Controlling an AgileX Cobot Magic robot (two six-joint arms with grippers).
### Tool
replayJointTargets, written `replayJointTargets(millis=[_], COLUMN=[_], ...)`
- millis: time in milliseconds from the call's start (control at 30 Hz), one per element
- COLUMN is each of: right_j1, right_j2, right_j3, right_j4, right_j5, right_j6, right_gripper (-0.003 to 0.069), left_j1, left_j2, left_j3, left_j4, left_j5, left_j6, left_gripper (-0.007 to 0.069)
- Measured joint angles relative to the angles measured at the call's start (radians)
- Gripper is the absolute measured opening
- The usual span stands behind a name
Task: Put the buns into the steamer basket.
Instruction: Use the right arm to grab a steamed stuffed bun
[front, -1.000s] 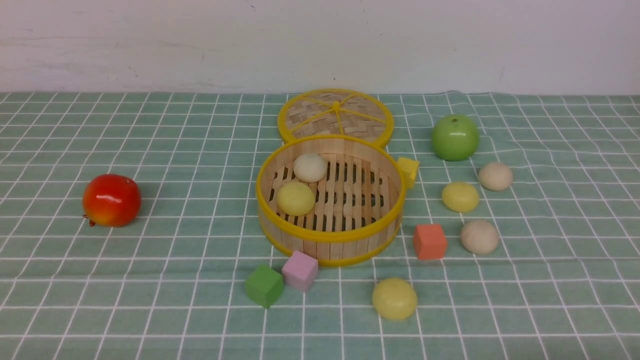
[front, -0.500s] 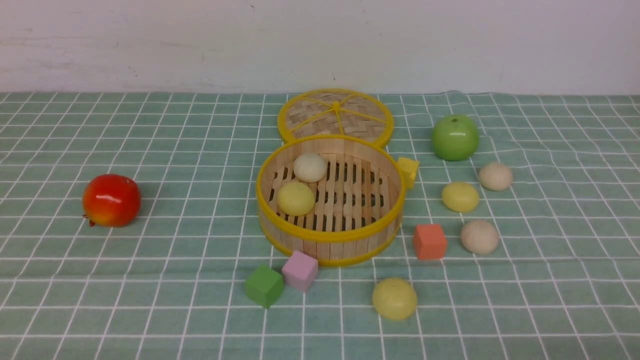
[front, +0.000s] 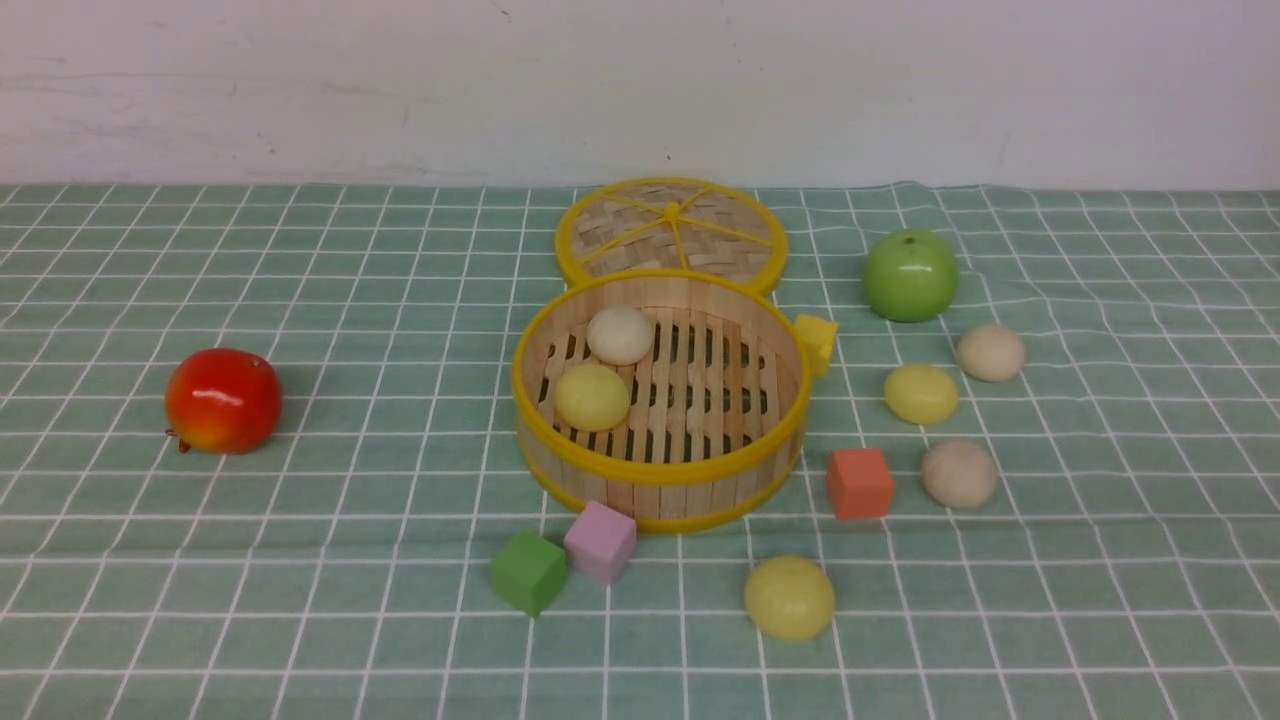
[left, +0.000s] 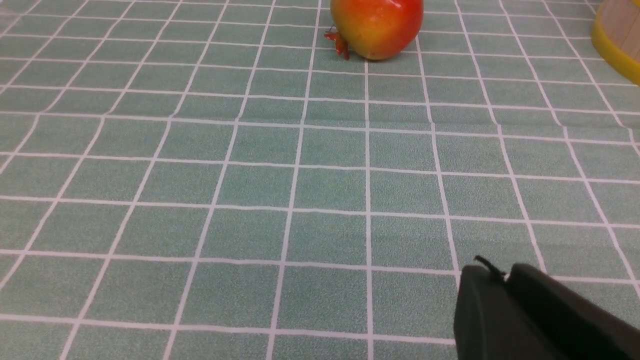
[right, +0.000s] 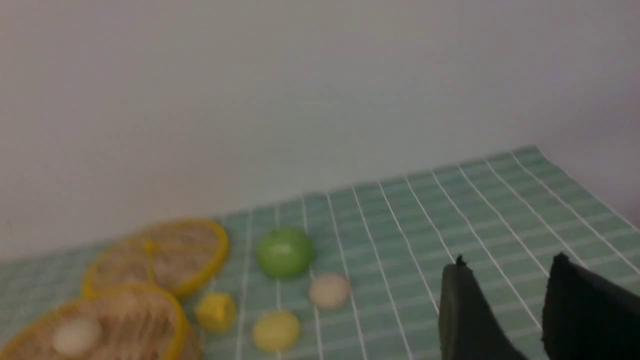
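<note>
The steamer basket (front: 660, 470) stands mid-table with an off-white bun (front: 620, 335) and a pale yellow bun (front: 591, 397) inside. Outside, to its right, lie a yellow bun (front: 920, 393), two beige buns (front: 990, 352) (front: 959, 473), and a yellow bun (front: 789, 597) in front. Neither gripper shows in the front view. My left gripper (left: 502, 272) is shut and empty over bare cloth. My right gripper (right: 507, 265) is open and empty, above the table's right side; its blurred view shows the basket (right: 165, 305), a beige bun (right: 328, 290) and a yellow bun (right: 276, 330).
The flat woven lid (front: 671, 232) lies behind the basket. A green apple (front: 910, 274) is at the back right, a red fruit (front: 222, 400) at the left. Yellow (front: 817, 340), orange (front: 859, 483), pink (front: 599, 541) and green (front: 527, 571) cubes lie round the basket.
</note>
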Motion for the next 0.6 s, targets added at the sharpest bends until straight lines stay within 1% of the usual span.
replayJointTargets(millis=[100, 233, 367, 467, 533, 600], right_j1=[0.004, 0.048, 0.155, 0.262, 0.324, 0.388], right_j2=[0.109, 0.248, 0.409, 0.561, 0.661, 0.759], right_j3=[0.008, 0.020, 0.013, -0.038, -0.090, -0.156], right_j4=[0.037, 0.154, 0.331, 0.443, 0.471, 0.473], right_j5=[0.027, 0.045, 0.092, 0.187, 0.237, 0.263], right_j6=[-0.057, -0.121, -0.297, -0.423, -0.446, -0.447], right_gripper=[0.0239, 0.0240, 0.0240, 0.0240, 0.0240, 0.0240], left_j1=[0.000, 0.000, 0.000, 0.000, 0.000, 0.000], left_j2=[0.000, 0.000, 0.000, 0.000, 0.000, 0.000], left_j3=[0.000, 0.000, 0.000, 0.000, 0.000, 0.000], left_j4=[0.000, 0.000, 0.000, 0.000, 0.000, 0.000], left_j5=[0.000, 0.000, 0.000, 0.000, 0.000, 0.000], left_j6=[0.000, 0.000, 0.000, 0.000, 0.000, 0.000], left_gripper=[0.0060, 0.0059, 0.0059, 0.0059, 0.0059, 0.0059])
